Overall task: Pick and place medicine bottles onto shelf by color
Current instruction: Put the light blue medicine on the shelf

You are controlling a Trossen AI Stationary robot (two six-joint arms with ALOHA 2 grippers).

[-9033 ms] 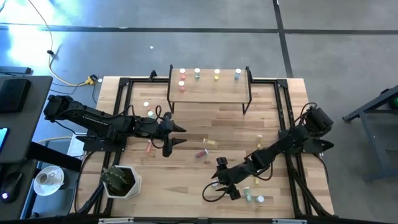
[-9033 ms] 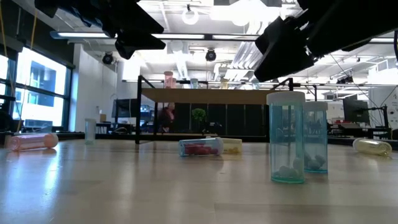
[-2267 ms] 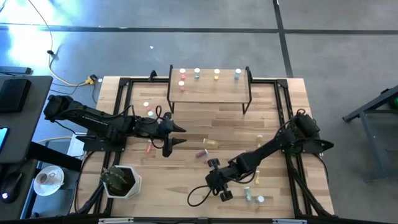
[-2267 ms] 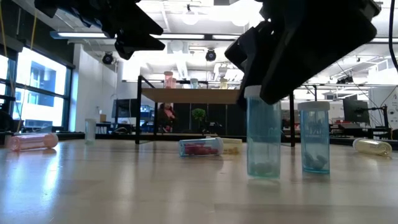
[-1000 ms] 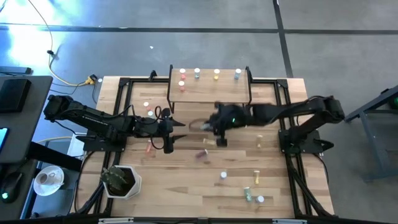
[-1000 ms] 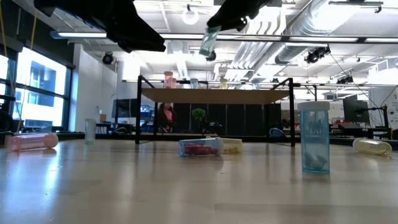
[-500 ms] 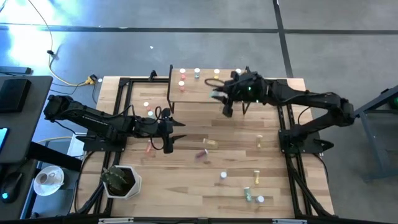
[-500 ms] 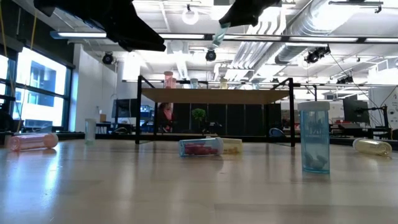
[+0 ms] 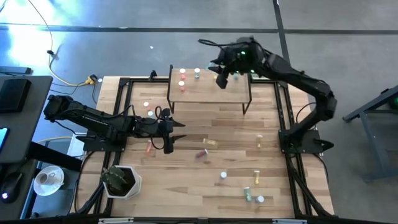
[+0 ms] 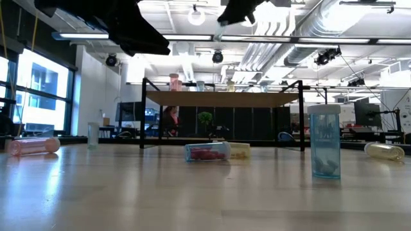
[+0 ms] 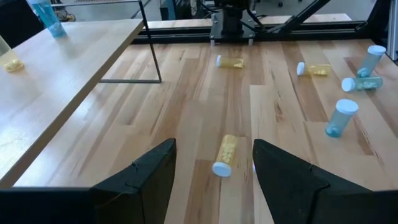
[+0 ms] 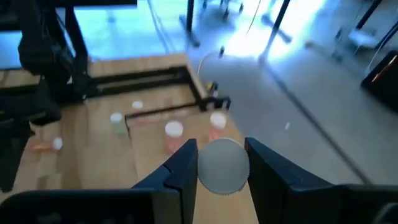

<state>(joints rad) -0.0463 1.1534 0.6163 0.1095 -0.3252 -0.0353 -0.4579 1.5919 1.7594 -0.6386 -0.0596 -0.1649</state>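
Plank tabletop under bright ceiling lights; no readable labels or writing anywhere. Right gripper is up over the shelf, fingers clamped on a white-capped bottle; body colour hidden behind the cap and blurred. Left gripper hovers mid-table, fingers spread, holding nothing. Several bottles stand along the shelf's far edge; others are scattered on the tabletop, including an upright blue one.

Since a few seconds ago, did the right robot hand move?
Yes. The right gripper went from the table's near edge up over the shelf, carrying a blue bottle.
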